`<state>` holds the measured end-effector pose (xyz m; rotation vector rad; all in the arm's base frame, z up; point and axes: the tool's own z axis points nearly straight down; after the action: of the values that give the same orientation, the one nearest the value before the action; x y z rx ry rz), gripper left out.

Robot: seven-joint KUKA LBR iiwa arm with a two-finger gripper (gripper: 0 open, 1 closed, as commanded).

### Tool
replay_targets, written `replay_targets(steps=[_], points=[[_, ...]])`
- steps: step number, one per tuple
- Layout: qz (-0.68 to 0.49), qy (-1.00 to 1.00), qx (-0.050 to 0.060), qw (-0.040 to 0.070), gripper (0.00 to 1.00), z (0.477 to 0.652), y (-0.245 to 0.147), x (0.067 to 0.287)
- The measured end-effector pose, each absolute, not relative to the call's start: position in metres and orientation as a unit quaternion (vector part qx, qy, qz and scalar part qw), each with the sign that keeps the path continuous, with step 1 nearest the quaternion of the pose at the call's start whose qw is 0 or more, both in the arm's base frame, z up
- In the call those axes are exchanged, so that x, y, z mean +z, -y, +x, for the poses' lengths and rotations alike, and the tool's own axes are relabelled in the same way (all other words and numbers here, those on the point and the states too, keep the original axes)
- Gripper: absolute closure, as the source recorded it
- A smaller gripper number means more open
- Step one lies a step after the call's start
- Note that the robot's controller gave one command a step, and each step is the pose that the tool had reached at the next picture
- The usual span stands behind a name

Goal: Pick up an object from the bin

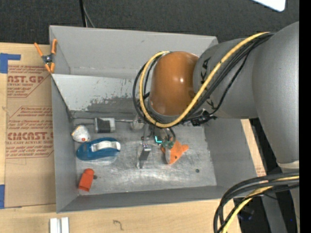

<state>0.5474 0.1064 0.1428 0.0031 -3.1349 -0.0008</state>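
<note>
— Where is the gripper (144, 155)?
— Low over the bare floor of the bin (187, 177), pointing down, fingers spread apart with nothing between them. The arm leans in from the right.
— Nearest thing?
— A small orange toy (175, 152) just beside it on the right; a blue tape dispenser (98, 150) lies further left. It should probably stay spread and centre over the toy before closing.
</note>
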Motion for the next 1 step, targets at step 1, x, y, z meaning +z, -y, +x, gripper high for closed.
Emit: replay_targets(steps=[1], points=[[0.000, 1.000, -0.001, 0.000, 0.00, 0.5494, -0.1061, 0.1468]])
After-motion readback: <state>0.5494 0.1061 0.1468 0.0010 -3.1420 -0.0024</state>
